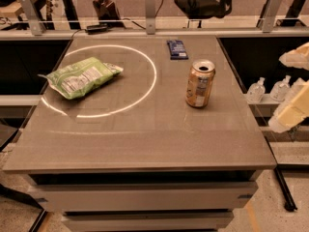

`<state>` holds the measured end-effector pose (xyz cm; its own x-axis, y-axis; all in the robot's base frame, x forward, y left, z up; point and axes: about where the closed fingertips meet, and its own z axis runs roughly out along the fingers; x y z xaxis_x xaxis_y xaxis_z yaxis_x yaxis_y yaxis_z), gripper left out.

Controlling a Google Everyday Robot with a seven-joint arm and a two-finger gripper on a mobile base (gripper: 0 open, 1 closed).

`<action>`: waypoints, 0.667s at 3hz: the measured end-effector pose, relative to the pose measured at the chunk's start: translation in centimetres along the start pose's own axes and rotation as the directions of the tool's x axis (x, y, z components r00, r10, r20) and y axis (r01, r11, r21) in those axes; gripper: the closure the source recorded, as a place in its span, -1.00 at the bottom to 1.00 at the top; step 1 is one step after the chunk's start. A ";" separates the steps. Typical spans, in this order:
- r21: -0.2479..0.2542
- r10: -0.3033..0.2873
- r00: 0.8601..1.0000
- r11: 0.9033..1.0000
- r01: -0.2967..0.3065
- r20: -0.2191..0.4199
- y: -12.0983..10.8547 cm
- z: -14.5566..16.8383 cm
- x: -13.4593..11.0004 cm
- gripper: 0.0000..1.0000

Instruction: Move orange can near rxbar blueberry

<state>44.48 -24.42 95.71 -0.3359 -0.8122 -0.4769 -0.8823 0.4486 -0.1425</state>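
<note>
Your grey rectangular table (pixel 145 139) runs left to right across the view. Its near edge and both side edges are in plain sight, and its far edge is shut in by a low rail with metal posts (pixel 150 6).

Farthest from the gripper, on the left half, a crumpled green snack bag (pixel 79 77) lies flat. It sits across the left rim of a bright ring of light (pixel 153 76) cast on the tabletop. A small black device (pixel 96 28) rests at the far edge behind it.

You have bare tabletop along the whole near half, and more between the bag and the can.

Right of centre, near the far edge, the flat dark blue wrapped rxbar blueberry (pixel 177 49) lies just outside the ring. The orange-copper metal can (pixel 200 83) stands upright with its silver top open. It is nearer to you than the bar, a little to the bar's right, and apart from it with clear surface between them. The can is the closest item to the gripper and is well in from the table's right edge.

Past that edge, small clear bottles (pixel 256 90) stand on a lower ledge.

The pale cream gripper (pixel 293 114) hangs at the frame's right border, off the table and beyond the bottles, touching nothing. It is open.
</note>
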 end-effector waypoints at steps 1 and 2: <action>-0.007 0.075 0.979 0.997 -0.075 0.188 -1.0 1.5 1.5 -1.00; -0.015 0.097 0.915 0.995 -0.099 0.392 -1.8 3.2 2.0 -1.00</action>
<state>46.41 -25.64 92.27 -0.2640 -0.5533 -0.7900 -0.8495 0.5213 -0.0812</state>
